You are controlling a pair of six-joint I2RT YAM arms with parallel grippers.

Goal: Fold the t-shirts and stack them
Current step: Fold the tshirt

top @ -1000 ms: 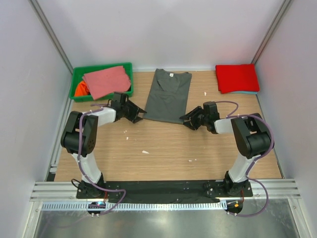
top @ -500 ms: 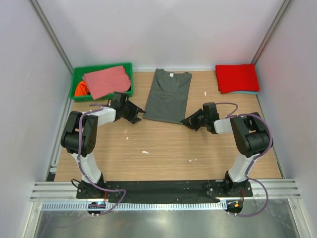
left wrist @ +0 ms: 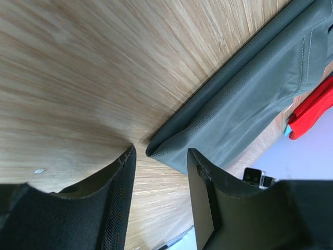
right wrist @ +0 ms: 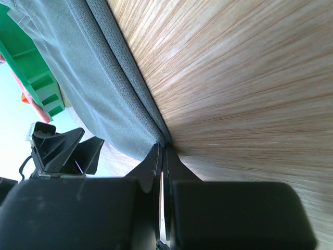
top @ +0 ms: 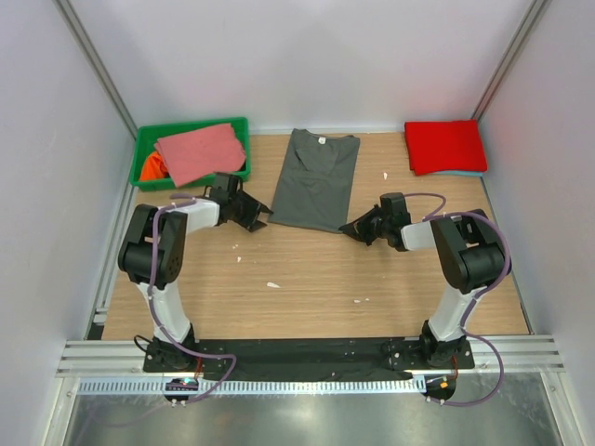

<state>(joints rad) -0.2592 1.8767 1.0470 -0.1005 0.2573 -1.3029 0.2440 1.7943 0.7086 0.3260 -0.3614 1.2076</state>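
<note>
Top external view: the dark grey t-shirt (top: pixel 316 181) lies flat at the far middle of the desk (top: pixel 307 279), neck away from the arms. The red t-shirt (top: pixel 444 146) sits folded at the far right on a light-blue one (top: pixel 476 173). The salmon-pink t-shirt (top: pixel 200 151) and an orange one (top: pixel 149 168) are in the green bin (top: pixel 186 127). Within the last second the right gripper (top: pixel 351 229) has drawn its spread fingers together at the near right hem corner. The left gripper (top: pixel 255 215) has shifted slightly at the near left corner.

Left wrist view: fingers apart, the hem corner between them, not yet pinched.

Right wrist view: fingers together, apparently clamped on the hem corner. Judgement: one corner is secured, and the left must close before the hem can be lifted for the fold
</note>
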